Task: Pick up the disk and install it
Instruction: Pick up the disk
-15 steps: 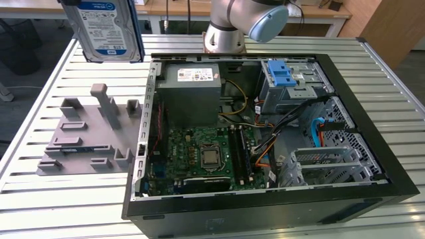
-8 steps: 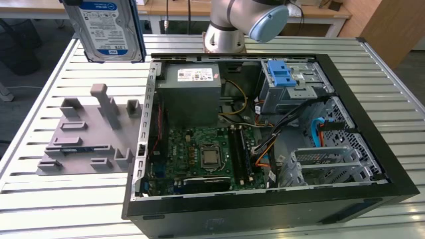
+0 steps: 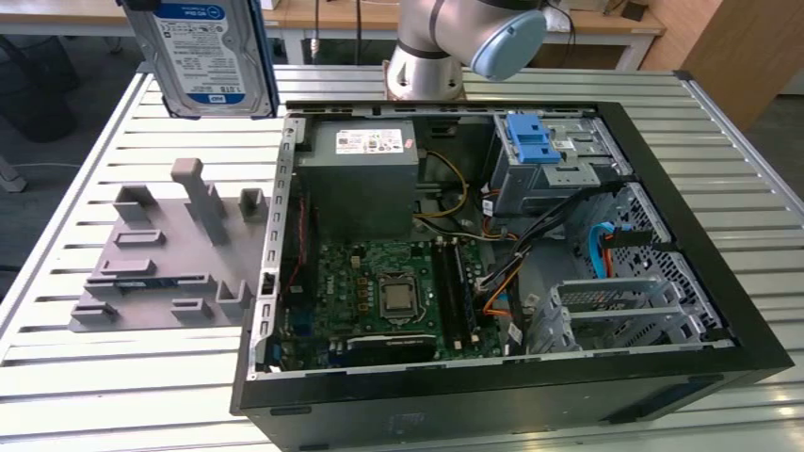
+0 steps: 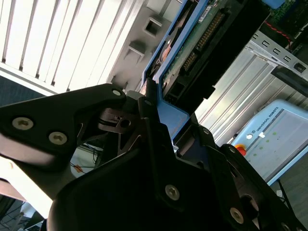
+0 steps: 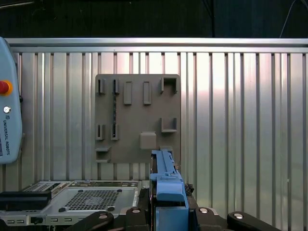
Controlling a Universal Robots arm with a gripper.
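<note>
The disk [image 3: 207,52], a silver hard drive with a blue-and-white label and blue side rails, hangs upright in the air above the far left part of the table, to the exterior view's left of the open computer case [image 3: 703,311]. In the second wrist view my gripper [image 4: 161,108] is shut on the disk [image 4: 192,43], its black fingers [image 4: 150,91] pressing on the blue rail, and the drive's circuit-board side faces the camera. The first wrist view has the disk [image 5: 166,180] edge-on between the gripper's links [image 5: 168,219].
A grey fixture plate [image 3: 164,254] with raised slots lies on the slatted table [image 3: 113,377], left of the case. Inside the case are a grey power-supply box [image 3: 364,179], the motherboard [image 3: 390,292] and a drive cage with a blue latch [image 3: 534,141]. A teach pendant [image 5: 7,120] lies beside.
</note>
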